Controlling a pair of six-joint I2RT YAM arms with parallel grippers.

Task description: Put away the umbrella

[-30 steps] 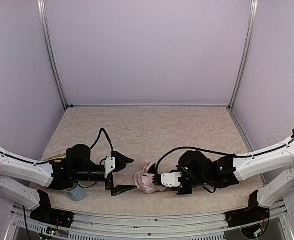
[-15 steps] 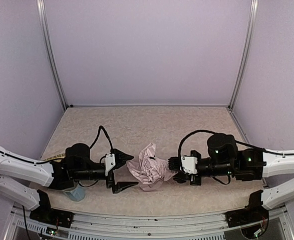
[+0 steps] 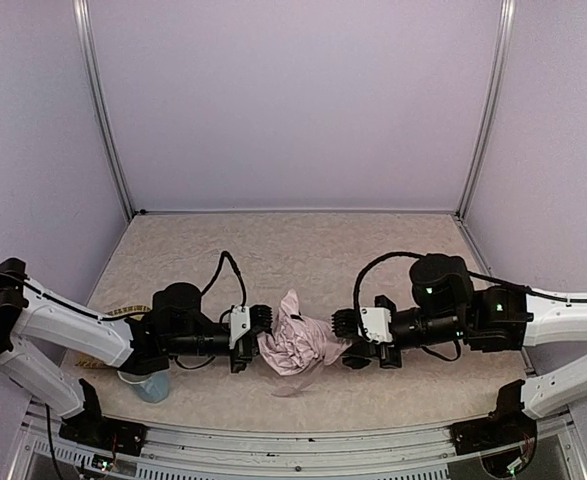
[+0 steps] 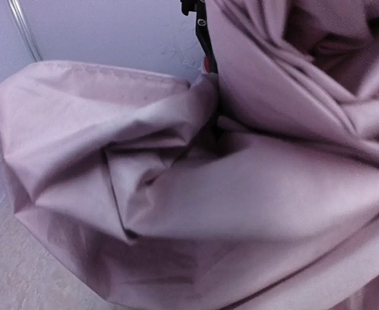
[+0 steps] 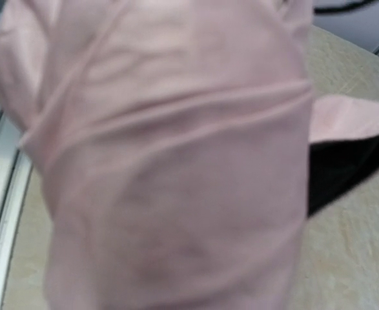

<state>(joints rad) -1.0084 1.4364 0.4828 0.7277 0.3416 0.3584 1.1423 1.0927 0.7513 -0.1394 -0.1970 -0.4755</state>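
Note:
The umbrella [image 3: 298, 345] is a crumpled pale pink bundle held just above the table's near middle, between both arms. My left gripper [image 3: 262, 333] meets its left end with the jaws closed together on the fabric. Shut on its right end is my right gripper [image 3: 344, 336]. In the left wrist view the pink fabric [image 4: 195, 194] fills most of the frame and hides all but a black finger tip. The right wrist view is likewise covered by pink fabric [image 5: 170, 161], with a strip of black lining [image 5: 344, 169] at the right; the fingers are hidden.
A pale blue translucent object [image 3: 153, 385] lies under my left arm near the front edge. A small yellow item [image 3: 123, 312] shows behind that arm. Metal frame posts [image 3: 113, 150] and lilac walls bound the beige table [image 3: 293, 250].
My left gripper moved right to the umbrella and went from wide open to shut on its left end. My right gripper, holding the umbrella throughout, lifted it from the table earlier in the second.

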